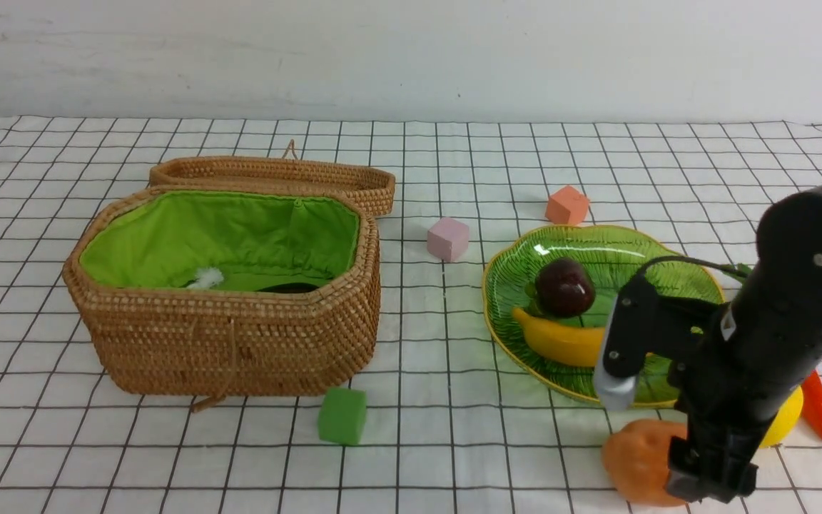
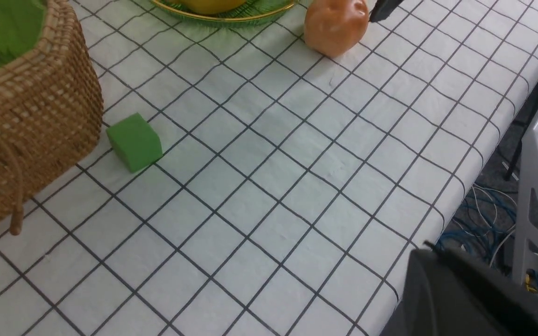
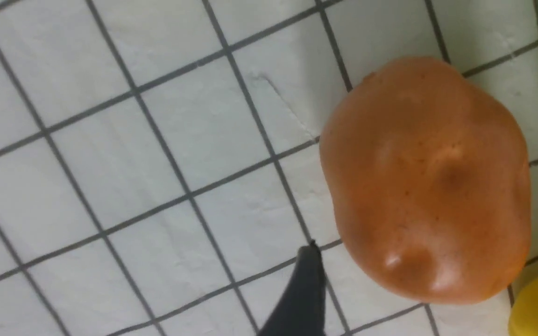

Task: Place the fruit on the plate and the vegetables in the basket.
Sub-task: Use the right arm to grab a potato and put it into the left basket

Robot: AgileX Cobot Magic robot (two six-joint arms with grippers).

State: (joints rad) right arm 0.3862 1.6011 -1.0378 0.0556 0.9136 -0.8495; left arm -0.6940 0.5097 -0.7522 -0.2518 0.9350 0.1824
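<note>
Right pincer (image 1: 711,475) spread wide astride potato (image 1: 636,460), gripping nothing (left pincer closed, unseen); plate (image 1: 525,357) rim beside, free cloth (image 1: 454,442) leftward.

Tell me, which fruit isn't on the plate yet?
The yellow lemon. It sits on the cloth beside the green plate, while the banana and mangosteen already lie on it.

I can't read any text, label, brand, number or sign in any of my three views. The basket (image 1: 232,335), the plate (image 1: 596,250), the green cube (image 1: 342,415) and the checked cloth (image 1: 454,442) all show unmarked surfaces.
</note>
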